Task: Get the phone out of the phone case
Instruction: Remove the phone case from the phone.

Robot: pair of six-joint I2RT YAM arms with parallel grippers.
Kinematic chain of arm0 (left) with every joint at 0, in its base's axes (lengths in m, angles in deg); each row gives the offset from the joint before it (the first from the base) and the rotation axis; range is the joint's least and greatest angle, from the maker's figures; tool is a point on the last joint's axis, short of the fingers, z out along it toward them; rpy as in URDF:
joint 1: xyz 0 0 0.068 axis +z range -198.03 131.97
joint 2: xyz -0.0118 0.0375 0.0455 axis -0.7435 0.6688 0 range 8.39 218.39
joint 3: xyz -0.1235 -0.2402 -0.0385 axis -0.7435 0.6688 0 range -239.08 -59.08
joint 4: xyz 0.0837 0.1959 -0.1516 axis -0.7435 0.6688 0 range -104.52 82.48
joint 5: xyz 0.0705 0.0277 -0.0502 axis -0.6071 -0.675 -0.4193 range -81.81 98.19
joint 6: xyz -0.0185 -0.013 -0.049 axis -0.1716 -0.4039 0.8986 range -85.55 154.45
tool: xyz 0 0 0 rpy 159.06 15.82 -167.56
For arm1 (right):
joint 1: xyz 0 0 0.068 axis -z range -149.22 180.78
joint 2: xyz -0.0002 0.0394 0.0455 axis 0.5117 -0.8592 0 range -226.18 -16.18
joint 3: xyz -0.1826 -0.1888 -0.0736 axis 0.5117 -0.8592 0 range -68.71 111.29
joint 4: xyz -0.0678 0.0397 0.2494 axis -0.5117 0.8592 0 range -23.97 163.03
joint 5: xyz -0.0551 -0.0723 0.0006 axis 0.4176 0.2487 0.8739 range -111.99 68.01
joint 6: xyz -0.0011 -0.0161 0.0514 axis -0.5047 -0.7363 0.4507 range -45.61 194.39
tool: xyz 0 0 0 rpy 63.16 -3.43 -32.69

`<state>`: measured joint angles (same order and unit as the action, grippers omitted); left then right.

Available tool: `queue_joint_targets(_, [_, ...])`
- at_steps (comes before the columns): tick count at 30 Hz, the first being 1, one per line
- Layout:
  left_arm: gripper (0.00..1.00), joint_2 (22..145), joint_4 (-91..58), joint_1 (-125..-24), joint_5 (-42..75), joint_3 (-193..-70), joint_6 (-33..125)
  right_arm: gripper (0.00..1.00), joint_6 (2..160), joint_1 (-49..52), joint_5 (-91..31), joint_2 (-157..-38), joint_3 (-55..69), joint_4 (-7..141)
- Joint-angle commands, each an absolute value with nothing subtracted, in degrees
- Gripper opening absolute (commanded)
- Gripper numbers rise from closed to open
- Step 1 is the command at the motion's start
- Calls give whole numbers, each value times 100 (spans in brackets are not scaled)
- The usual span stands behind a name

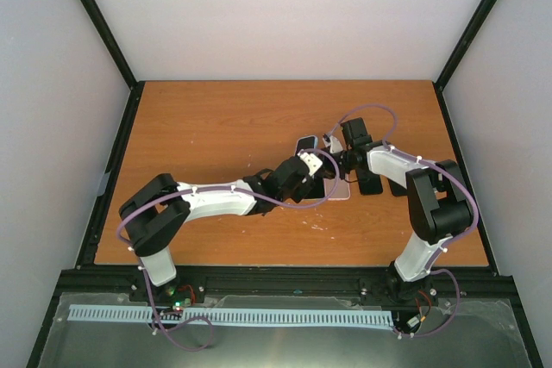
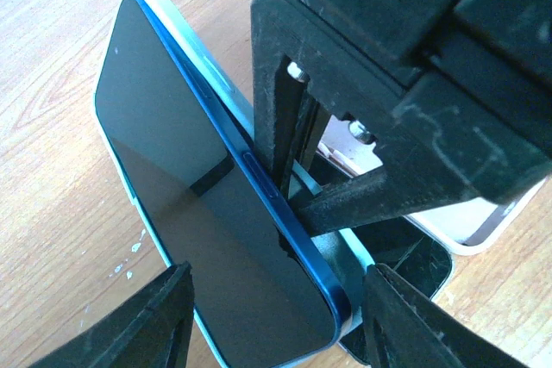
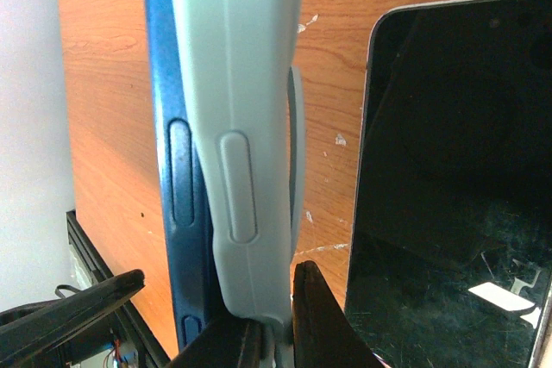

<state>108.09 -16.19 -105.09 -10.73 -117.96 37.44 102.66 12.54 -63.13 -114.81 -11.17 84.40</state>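
Pinches the lip of the phone case (image 3: pixel 246 127) in the right end effector (image 3: pixel 267 329), anchoring it. Straddles the half-freed blue phone (image 2: pixel 190 187), tilted on edge over the surface (image 2: pixel 52 127) mid-frame, with the left end effector (image 2: pixel 276 277) spread, not touching, probably to pull it out.

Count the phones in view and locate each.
2. A blue phone is tilted up, partly out of its pale case. A second phone lies flat on the table beside it, dark face up.
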Motion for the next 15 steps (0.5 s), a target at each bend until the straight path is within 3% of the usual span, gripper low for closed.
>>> queue_joint_targets(1, [53, 10999, -1625, -10560, -1339, -12133, 3607, 3, 10314, 1276, -6555, -11481, -1141, 8229])
queue_joint_targets(9, [42, 11171, -1919, -10699, -2426, -11984, 2923, 3, 10405, 1276, -6756, -11587, -1143, 8207])
queue_joint_targets(15, [53, 11369, -2216, -10710, -2797, -11817, 2430, 3, 10512, 1289, -7069, -11614, -1188, 8071])
